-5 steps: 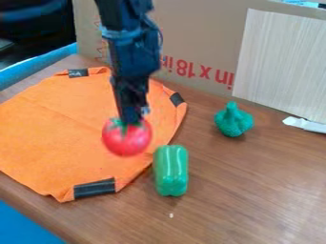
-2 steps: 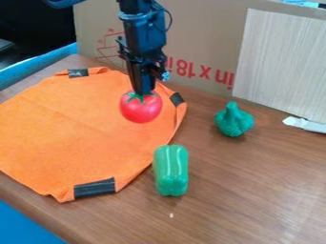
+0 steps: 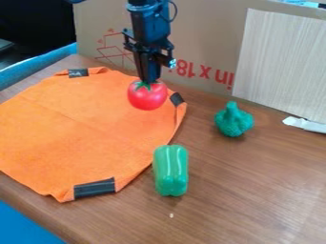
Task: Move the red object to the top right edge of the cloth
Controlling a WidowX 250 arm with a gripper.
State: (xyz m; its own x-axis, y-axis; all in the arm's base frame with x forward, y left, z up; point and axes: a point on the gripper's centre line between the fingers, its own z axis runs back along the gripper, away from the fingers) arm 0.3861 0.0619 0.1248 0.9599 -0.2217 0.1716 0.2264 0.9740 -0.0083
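The black gripper [image 3: 147,81] hangs over the upper right part of the orange cloth [image 3: 83,128], shut on the green top of a red tomato [image 3: 147,96]. The tomato is just left of the dark patch at the cloth's upper right edge. Whether its underside touches the cloth I cannot tell.
A green pepper [image 3: 170,170] stands by the cloth's lower right edge. Farther right on the wooden table [image 3: 255,190] is a green broccoli piece [image 3: 233,120]. A cardboard wall [image 3: 197,38] and a pale panel [image 3: 283,62] close off the back.
The gripper has moved back and to the right, away from the camera, carrying the tomato from near the pepper to the cloth's upper right part.
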